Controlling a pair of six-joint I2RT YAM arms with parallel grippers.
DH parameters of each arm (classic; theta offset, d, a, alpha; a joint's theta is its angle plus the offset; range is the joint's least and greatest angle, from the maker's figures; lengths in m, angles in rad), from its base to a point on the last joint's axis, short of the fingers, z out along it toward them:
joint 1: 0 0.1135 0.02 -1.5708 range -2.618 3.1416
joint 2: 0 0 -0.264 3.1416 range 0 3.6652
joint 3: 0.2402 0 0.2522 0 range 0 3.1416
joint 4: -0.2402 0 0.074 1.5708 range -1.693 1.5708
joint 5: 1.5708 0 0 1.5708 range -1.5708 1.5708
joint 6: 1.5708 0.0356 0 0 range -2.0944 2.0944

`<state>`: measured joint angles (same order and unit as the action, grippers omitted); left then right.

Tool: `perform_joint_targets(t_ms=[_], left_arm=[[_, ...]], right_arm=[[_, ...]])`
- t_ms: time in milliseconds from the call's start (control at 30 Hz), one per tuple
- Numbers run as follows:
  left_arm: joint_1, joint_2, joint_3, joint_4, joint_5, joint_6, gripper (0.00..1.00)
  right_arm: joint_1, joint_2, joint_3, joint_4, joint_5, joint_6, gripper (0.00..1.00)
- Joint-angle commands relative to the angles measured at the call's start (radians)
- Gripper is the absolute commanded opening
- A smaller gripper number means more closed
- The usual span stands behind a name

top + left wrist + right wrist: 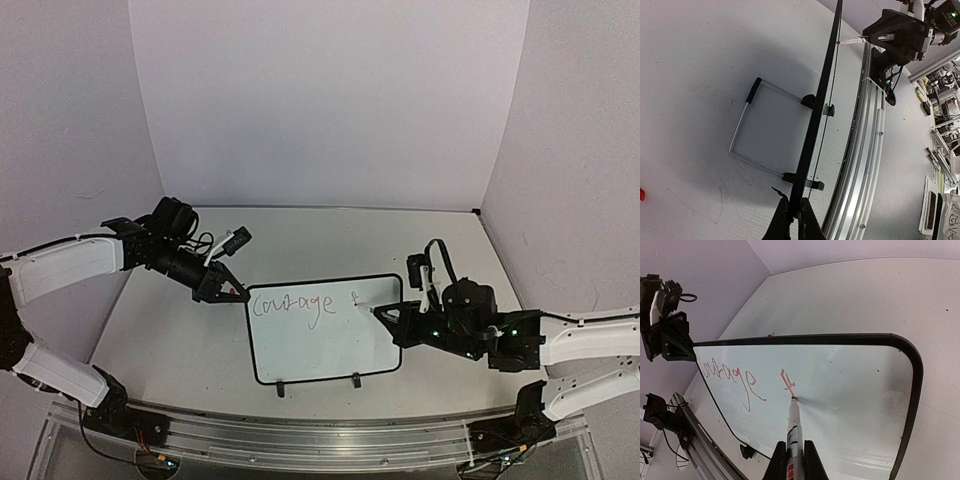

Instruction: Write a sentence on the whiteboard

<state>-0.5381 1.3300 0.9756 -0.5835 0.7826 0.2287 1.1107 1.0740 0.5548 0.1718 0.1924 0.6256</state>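
The right claw (794, 446) is clamping narrowly around a marker (793, 420), with the barrel running out between its fingers so that the tip leads the wrist. That tip is touching the whiteboard (855, 390) at the foot of a lone red "t", just past the word "Courage". The sentence (730, 376) is therefore sitting on the board's upper left part, unfinished and in red cursive, with most of the white surface beyond it bare. Holding the marker low and slanted is probably letting the arm drag strokes without hiding them from its own camera.

Across the board, the left claw (793, 204) is pinching the thin black edge near the far-left corner, jaws closed on it. This looks like bracing, so the board is not sliding under the pen's pressure. From the two clips (810, 101) on the near long edge, a wire stand (740, 131) is folding out over the bench (865, 295). Whether it is propping the board at a tilt I cannot tell for sure.
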Motion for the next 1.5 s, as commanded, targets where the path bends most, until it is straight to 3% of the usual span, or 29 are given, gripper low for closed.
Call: perform_joint_targets(t_ms=[0,633,1167,1467], left_arm=[[-0.016,0.026,0.011,-0.012,-0.061,0.019,0.00],[-0.016,0.019,0.011,-0.012,-0.063,0.019,0.00],[-0.016,0.023,0.011,-0.011,-0.062,0.019,0.00],[-0.016,0.022,0.010,-0.010,-0.060,0.019,0.00]], right_arm=[[-0.002,-0.012,-0.016,-0.017,0.007,0.039,0.00],[-0.003,-0.115,-0.008,-0.037,0.046,0.009,0.00],[-0.003,-0.054,0.019,0.001,0.114,-0.020,0.00],[-0.003,-0.019,0.035,0.017,0.068,-0.039,0.00]])
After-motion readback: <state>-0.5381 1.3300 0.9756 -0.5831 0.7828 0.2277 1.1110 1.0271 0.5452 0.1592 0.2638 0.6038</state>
